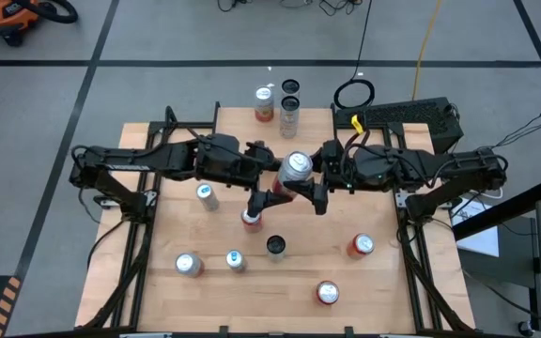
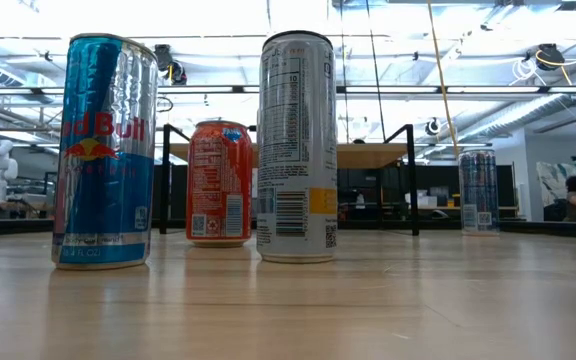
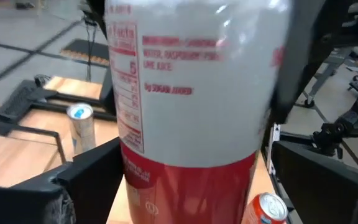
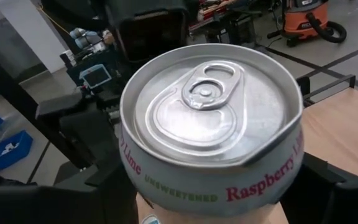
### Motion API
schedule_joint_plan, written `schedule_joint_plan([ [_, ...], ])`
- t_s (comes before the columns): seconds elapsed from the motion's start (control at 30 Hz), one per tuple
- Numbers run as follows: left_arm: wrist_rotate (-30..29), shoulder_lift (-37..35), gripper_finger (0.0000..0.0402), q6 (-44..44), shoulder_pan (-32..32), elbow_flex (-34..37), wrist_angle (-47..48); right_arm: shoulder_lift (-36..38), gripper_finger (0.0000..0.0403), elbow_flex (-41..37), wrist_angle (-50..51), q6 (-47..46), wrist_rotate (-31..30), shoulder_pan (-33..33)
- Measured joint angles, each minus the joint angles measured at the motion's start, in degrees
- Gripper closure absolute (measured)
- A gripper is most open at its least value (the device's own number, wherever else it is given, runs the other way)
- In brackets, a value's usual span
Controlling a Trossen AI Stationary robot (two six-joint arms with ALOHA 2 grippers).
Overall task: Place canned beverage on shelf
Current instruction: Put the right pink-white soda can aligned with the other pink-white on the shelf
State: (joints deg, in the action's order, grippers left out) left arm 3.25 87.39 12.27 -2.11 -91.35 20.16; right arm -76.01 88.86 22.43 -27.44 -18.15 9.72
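A white-and-red raspberry-lime can (image 1: pixel 296 167) hangs above the middle of the table, top up. My right gripper (image 1: pixel 314 175) comes at it from the table's right and is shut on it. My left gripper (image 3: pixel 201 186) comes from the left and is open. Its two fingers (image 3: pixel 89 177) stand on either side of the can's body (image 3: pixel 191 93) with a gap showing. The shelf (image 1: pixel 238 122) stands at the table's far edge on black legs (image 2: pixel 412 180), and up to three cans (image 1: pixel 264 103) stand there. No gripper shows in the low view. My right gripper pinches the can's side wall (image 4: pixel 278 177) between its two fingers, on the upper half, below the top rim. One finger (image 3: pixel 291 68) lies against the white upper wall. The fingers come nearly level from the table's right. The can is roughly upright and lifted clear of the table.
Several more cans stand on the tabletop: a silver one (image 1: pixel 207 195), a red one (image 1: pixel 251 218) under the arms, and others toward the near edge (image 1: pixel 236 261) (image 1: pixel 362 246) (image 1: pixel 327 293). In the low view a Red Bull can (image 2: pixel 103 150), an orange can (image 2: pixel 218 183) and a tall white can (image 2: pixel 296 145) stand close.
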Motion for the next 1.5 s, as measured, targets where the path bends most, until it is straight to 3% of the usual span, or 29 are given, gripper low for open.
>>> schedule_joint_plan([
  [0.2,0.2,0.9,0.0033,2.4,0.2,0.0,-0.5,0.0,0.0119,0.0,0.1,0.0,0.0,0.0],
  [0.57,0.2,0.9,0.0118,2.2,0.2,0.0,-1.4,0.0,0.0119,0.0,-0.1,-0.1,0.2,0.0],
  [0.83,0.3,0.9,0.0123,2.3,0.2,0.0,-1.5,0.0,0.011,0.0,0.0,-0.4,0.3,0.0],
  [1.2,1.0,-1.8,0.0123,2.7,0.2,0.1,-3.5,1.7,0.001,0.0,-0.3,0.8,1.9,0.1],
  [1.5,0.2,-2.8,0.0123,3.9,0.2,0.1,-7.3,2.3,0.0004,0.0,-1.8,4.5,1.8,0.1],
])
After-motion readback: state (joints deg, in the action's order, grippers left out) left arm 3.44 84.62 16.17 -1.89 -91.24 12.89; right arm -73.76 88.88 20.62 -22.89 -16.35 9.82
